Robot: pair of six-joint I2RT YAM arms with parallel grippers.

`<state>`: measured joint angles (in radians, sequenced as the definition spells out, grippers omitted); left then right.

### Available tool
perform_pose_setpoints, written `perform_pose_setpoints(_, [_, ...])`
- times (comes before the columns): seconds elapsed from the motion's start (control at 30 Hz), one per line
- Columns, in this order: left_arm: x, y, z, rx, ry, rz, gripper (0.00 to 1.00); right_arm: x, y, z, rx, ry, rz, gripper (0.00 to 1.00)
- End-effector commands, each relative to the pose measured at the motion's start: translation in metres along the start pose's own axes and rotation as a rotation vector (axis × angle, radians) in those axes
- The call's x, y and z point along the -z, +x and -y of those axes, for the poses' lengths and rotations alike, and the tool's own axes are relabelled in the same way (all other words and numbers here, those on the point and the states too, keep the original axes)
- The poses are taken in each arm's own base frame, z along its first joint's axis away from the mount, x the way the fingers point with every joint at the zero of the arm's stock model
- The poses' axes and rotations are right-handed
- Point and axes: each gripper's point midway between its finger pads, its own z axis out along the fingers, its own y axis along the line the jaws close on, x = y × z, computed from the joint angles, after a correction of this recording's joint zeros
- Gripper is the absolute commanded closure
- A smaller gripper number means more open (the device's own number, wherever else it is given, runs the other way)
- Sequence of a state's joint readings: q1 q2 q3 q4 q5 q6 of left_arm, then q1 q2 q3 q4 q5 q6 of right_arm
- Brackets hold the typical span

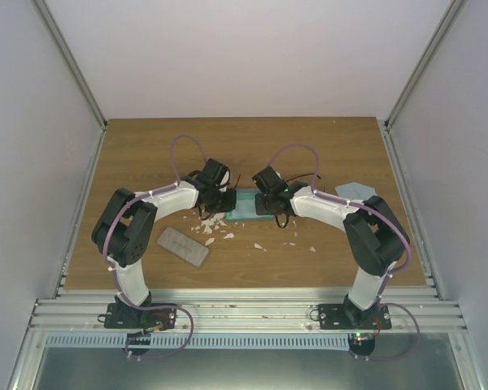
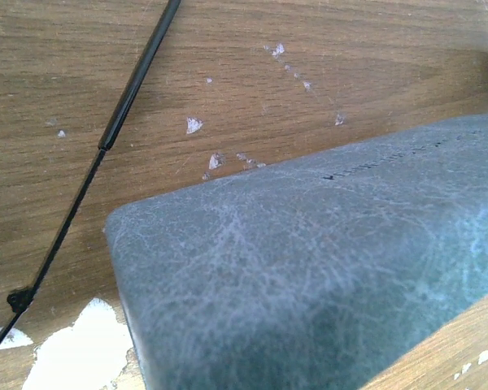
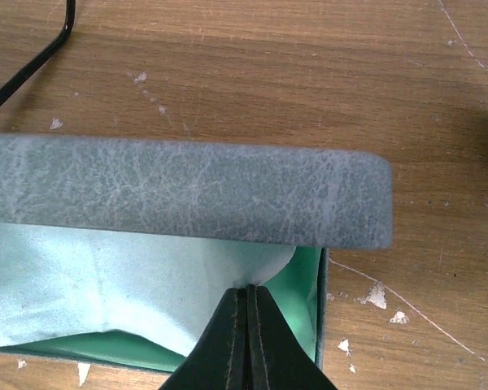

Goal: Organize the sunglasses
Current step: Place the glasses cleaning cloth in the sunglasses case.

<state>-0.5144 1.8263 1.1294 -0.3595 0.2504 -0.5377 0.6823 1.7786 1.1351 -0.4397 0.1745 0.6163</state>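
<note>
Right gripper, jaws pinched on the cloth inside the case, likely seats it for the sunglasses; left gripper beside the case, jaws unreadable.

- An open case sits at the middle of the counter, between my two pincers. My left pincer is at its left end and my right pincer at its right end.
- A cloth lies inside the case, under the raised lid. My right pincer's tips are pressed together on the cloth's edge.
- A second case lies flat nearer my bases, to the left of the open one and apart from it.
- A second cloth lies far to the right, behind my right arm.
- The sunglasses rest on the counter just beside the lid, not touching it.
</note>
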Motion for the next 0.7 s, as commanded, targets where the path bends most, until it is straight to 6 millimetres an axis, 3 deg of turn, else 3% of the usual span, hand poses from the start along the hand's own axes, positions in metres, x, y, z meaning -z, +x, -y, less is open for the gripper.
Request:
perform_pose_setpoints(0.0, [0.011,-0.014,0.01,-0.023,0.033,0.042,1.0,0.003,-0.01,0.001,-0.007,-0.003,0.024,0.99])
perform_pose_setpoints(0.3, [0.03,-0.017,0.018,-0.02,0.047,0.063,1.0,0.019,-0.018,-0.001,-0.018,-0.018,0.044,0.99])
perform_pose_setpoints(0.67, [0.008,-0.003,0.007,-0.001,0.018,0.008,1.0,0.0,0.0,0.002,-0.009,0.001,-0.02,0.99])
